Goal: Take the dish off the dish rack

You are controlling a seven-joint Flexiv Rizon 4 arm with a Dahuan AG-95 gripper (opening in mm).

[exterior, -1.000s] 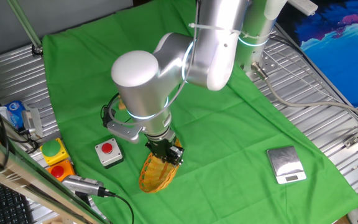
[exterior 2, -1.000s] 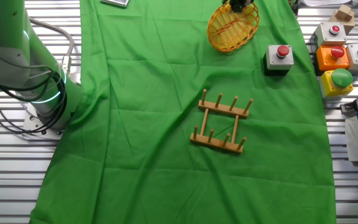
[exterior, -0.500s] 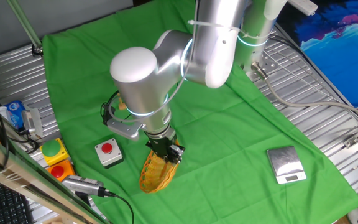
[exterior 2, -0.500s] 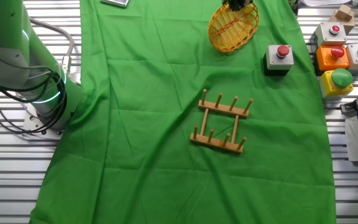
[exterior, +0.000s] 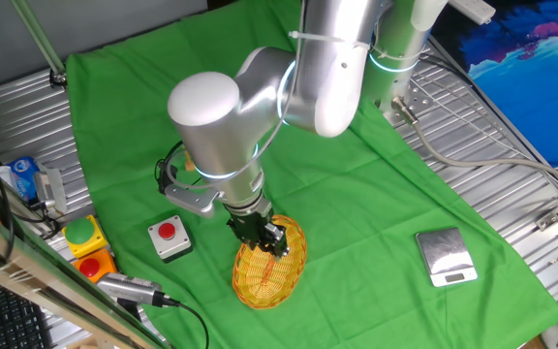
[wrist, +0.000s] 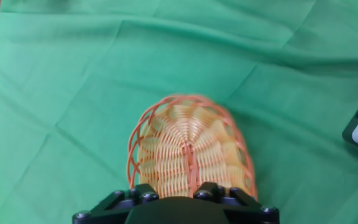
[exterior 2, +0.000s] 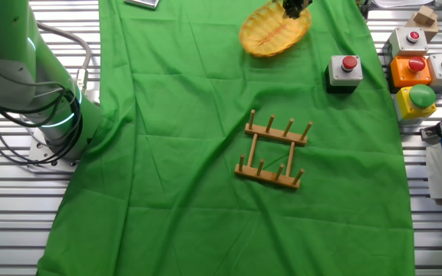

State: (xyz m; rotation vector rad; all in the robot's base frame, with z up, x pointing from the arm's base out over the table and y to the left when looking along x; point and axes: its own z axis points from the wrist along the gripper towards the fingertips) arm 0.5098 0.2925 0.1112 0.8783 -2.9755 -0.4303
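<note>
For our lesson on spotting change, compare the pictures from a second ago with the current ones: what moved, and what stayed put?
The dish tipped from a steep, near-upright tilt to lying much flatter on the green cloth, its open face now up. The gripper stayed at the dish's rim; whether it still pinches it cannot be told. The dish rack, red-button box and scale did not move.

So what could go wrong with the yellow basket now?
The end effector seems to hold the wicker dish only by its rim, so it might slip or swing. It sits well inside the green cloth's edges. The red-button box is close; a swing might bump it.
</note>
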